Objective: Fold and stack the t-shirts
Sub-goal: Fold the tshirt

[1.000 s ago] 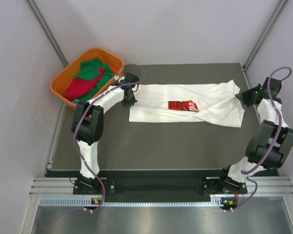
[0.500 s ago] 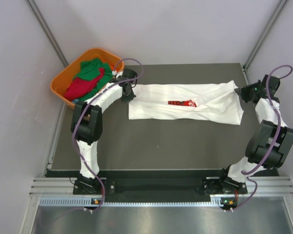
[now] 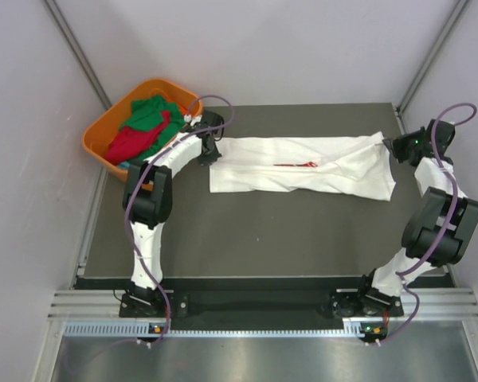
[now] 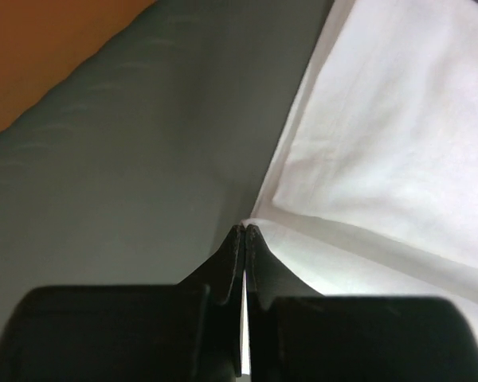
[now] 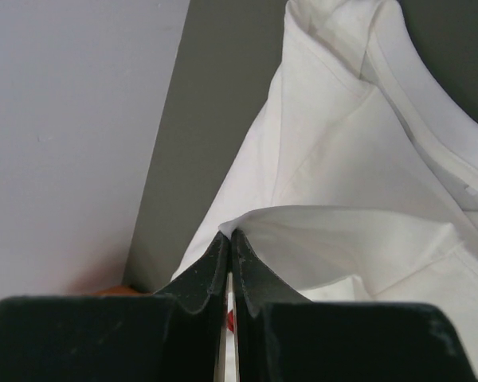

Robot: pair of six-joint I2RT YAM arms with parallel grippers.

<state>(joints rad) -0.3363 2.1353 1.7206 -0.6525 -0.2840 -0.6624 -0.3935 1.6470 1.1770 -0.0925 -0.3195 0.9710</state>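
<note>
Fingers (image 4: 231, 267) of the left gripper (image 4: 245, 230) and right gripper (image 5: 229, 233) pinch shut on opposite ends of the soft white cloth t-shirt (image 3: 255, 171), pulling it tight over the dark table (image 3: 263, 231), probably to fold it flat

Orange plastic basket (image 3: 102, 127) at the far left corner of the dark table (image 3: 263, 231), set askew to both edges and reaching out past them; resting on the surface or just beside it, hard to tell. Pale grey walls (image 3: 263, 48) behind and at either side. Ribbed aluminium rail (image 3: 255, 305) along the near edge, shiny metal sheet (image 3: 263, 358) beyond that.
</note>
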